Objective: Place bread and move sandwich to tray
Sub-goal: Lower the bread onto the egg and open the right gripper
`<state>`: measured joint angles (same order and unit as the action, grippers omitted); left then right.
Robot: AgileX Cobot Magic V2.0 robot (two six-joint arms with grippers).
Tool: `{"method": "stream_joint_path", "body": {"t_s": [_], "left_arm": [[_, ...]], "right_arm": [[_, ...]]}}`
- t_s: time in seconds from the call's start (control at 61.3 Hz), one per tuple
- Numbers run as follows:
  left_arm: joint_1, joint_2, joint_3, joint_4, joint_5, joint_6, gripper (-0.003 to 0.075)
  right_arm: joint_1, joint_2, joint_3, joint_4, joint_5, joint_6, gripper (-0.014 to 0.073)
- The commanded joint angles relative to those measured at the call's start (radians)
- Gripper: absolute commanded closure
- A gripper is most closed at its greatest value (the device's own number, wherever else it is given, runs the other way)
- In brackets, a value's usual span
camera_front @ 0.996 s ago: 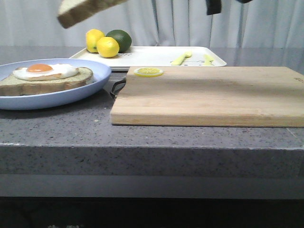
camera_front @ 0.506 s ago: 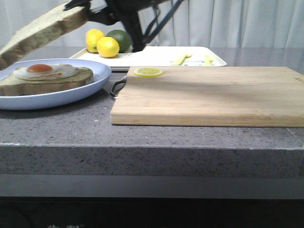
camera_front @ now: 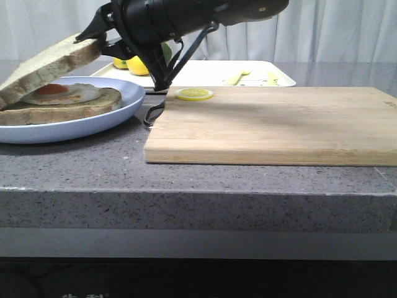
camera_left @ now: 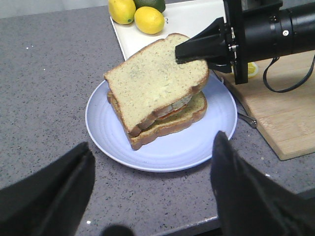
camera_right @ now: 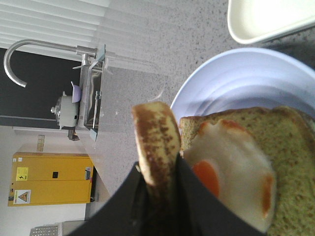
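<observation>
The plain bread [camera_front: 46, 65] is pinched at one crust edge by my right gripper [camera_front: 102, 40]. It lies tilted over the sandwich [camera_front: 68, 102]: its low end rests on the egg slice and its gripped end is raised. The sandwich sits on a pale blue plate [camera_front: 93, 121]. In the right wrist view the fingers are shut on the bread's crust [camera_right: 155, 142], and the fried egg [camera_right: 231, 172] is beside it. In the left wrist view the bread [camera_left: 155, 81] covers most of the sandwich [camera_left: 182, 115]. My left gripper [camera_left: 152, 142] is open and empty, in front of the plate [camera_left: 108, 132]. The white tray [camera_front: 205, 73] stands behind.
A wooden cutting board [camera_front: 273, 124] lies right of the plate, with a lemon slice [camera_front: 193, 94] on its back left corner. Two lemons [camera_left: 149, 18] and an avocado sit on the tray's left end. Yellow utensils [camera_front: 237, 76] lie on the tray.
My right gripper has come down and to the left with the bread. The slice moved from high above the plate to resting tilted on the egg slice.
</observation>
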<state>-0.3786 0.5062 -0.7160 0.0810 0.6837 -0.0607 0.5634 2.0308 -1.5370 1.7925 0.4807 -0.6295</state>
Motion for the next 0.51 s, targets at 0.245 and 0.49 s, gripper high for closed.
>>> {"method": "stream_joint_path", "body": {"t_s": [0.245, 0.49], "left_arm": [[-0.008, 0.011, -0.026, 0.003, -0.068, -0.006, 0.0227], [-0.008, 0.011, -0.026, 0.003, -0.068, -0.006, 0.0226]], "right_arm": [[-0.003, -0.075, -0.037, 0.071, 0.058, -0.039, 0.0277], [-0.024, -0.112, -0.037, 0.004, 0.031, -0.039, 0.0209]]}}
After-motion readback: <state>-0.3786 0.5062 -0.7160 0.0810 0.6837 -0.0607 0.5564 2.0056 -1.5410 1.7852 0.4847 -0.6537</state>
